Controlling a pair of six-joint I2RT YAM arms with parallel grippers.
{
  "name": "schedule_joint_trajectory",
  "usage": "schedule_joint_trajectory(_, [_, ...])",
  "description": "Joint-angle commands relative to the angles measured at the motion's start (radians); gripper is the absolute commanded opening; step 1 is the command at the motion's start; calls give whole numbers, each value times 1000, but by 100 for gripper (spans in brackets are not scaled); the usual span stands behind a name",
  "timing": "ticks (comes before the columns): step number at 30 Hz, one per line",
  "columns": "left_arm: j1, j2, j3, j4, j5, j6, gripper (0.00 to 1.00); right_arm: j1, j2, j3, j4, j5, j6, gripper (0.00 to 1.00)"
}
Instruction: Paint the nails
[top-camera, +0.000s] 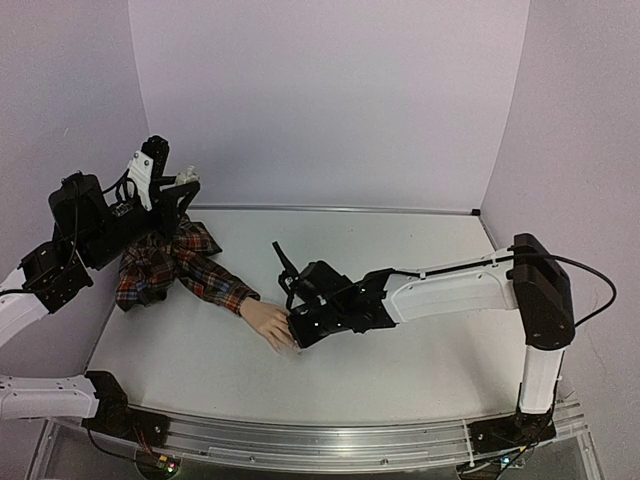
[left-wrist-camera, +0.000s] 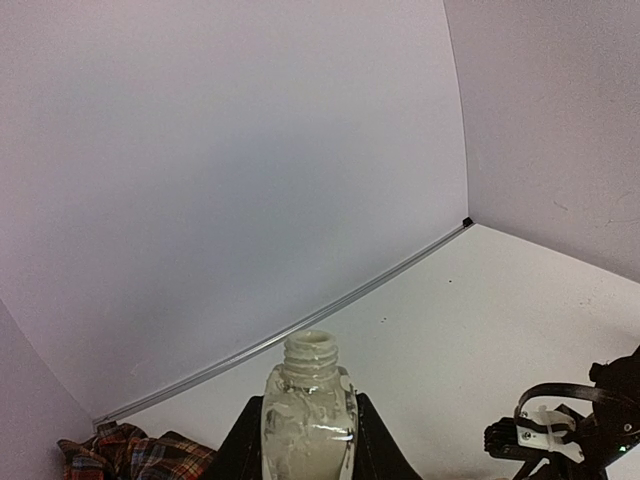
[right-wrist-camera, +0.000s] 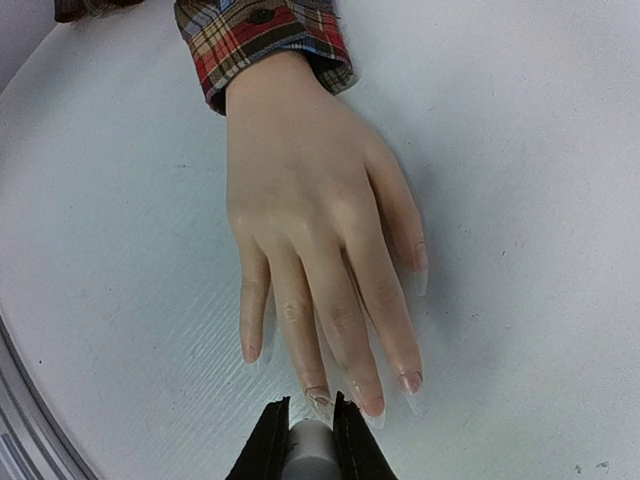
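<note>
The pale peach mannequin hand (top-camera: 268, 322) lies palm down on the white table, its red plaid sleeve (top-camera: 185, 262) running back left. In the right wrist view the hand (right-wrist-camera: 310, 220) points its fingers at my right gripper (right-wrist-camera: 311, 402), which is shut on a grey brush cap (right-wrist-camera: 312, 445). The cap's end sits right at the ring finger's nail (right-wrist-camera: 320, 396); the brush tip is hidden. The middle nail (right-wrist-camera: 371, 405) and index nail (right-wrist-camera: 411, 381) lie just to the right. My left gripper (left-wrist-camera: 308, 425) is shut on a small white bottle (left-wrist-camera: 308, 400), uncapped and upright, held up at the back left (top-camera: 180, 188).
Lilac walls close the back and both sides. A metal strip (left-wrist-camera: 300, 330) runs along the table's back edge. An aluminium rail (top-camera: 330, 440) runs along the near edge. My right arm (top-camera: 450, 285) stretches across the table's right half.
</note>
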Motion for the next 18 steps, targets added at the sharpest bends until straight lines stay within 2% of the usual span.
schedule_joint_trajectory(1, [2, -22, 40, -5, 7, 1, 0, -7, 47, 48, 5, 6, 12, 0])
schedule_joint_trajectory(18, [2, -22, 41, -5, 9, 0, 0, -9, 74, 64, 7, -14, 10, 0])
